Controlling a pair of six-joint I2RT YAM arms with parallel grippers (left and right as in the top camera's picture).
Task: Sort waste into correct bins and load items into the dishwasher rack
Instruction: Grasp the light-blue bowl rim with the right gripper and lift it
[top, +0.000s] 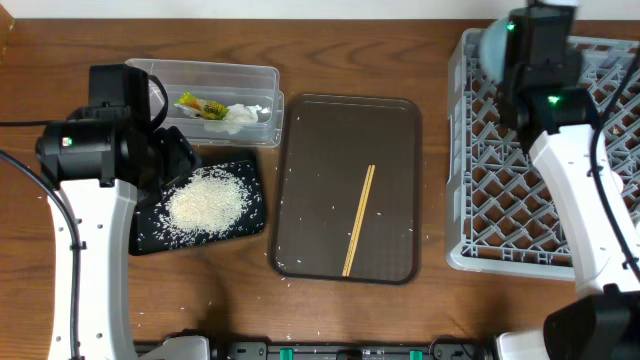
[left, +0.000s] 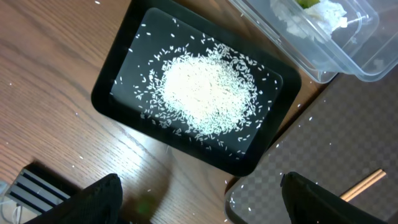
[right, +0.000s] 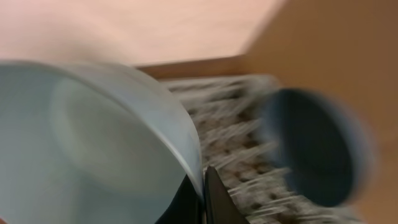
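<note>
**Bowl gripped above the rack, rice heaped on the black tray**

At the upper right of the overhead frame, the right arm (top: 578, 175) reaches over the far edge of the light-grey dishwasher rack (top: 520, 215). Its jaws are closed tight on the rim of the pale-blue bowl (right: 93, 143). In the right wrist view the bowl fills the left half of the frame, with the two fingers (right: 214, 199) pinching its edge at bottom centre. To the right of that view a round dark-blue plate (right: 317, 146) shows against the rack's lattice. It is too blurred to tell how it sits.

At the left of the overhead frame, the left arm (top: 95, 205) hangs over the black tray (top: 150, 232). Its jaws stand wide apart and hold nothing.

A heap of white rice (left: 202, 90) lies in the middle of that tray, with loose grains around it. A few more grains are scattered on the bench (top: 60, 60) and on the dark-brown serving tray (top: 320, 150).

Just above the black tray is the clear plastic tub (top: 265, 80), with the yellow-green wrapper (top: 195, 103) and the crumpled white tissue (top: 245, 113) inside.

The wooden chopsticks (top: 360, 220) lie together, slanted, in the middle of the serving tray, which sits between the black tray and the rack.
</note>
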